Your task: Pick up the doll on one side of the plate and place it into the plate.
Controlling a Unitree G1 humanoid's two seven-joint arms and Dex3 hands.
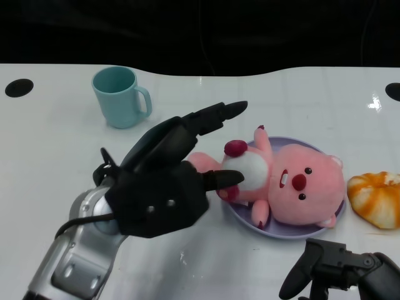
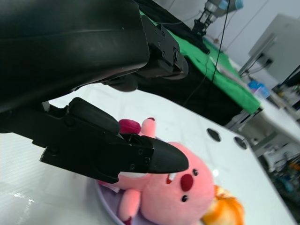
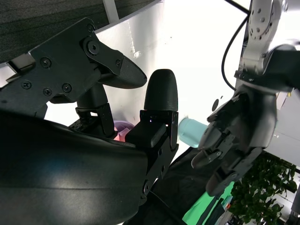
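Note:
The pink plush doll (image 1: pixel 300 187) lies on its back in the lilac plate (image 1: pixel 262 228), its head toward the right rim. My left hand (image 1: pixel 169 181) hovers over the doll's left side with its fingers spread. The thumb lies next to the white belly and the long fingers point past the raised paw. Nothing is gripped. The left wrist view shows the doll (image 2: pixel 183 187) and the plate (image 2: pixel 105 201) beyond the hand's black fingers (image 2: pixel 154 159). My right hand (image 1: pixel 340 269) hovers at the front right, empty, with its fingers closed (image 3: pixel 159 93).
A teal mug (image 1: pixel 119 97) stands at the back left. An orange and white bread-like toy (image 1: pixel 375 197) lies just right of the plate. Black round holes (image 1: pixel 19 87) mark the table's far corners. The right wrist view also shows my left hand (image 3: pixel 239 140).

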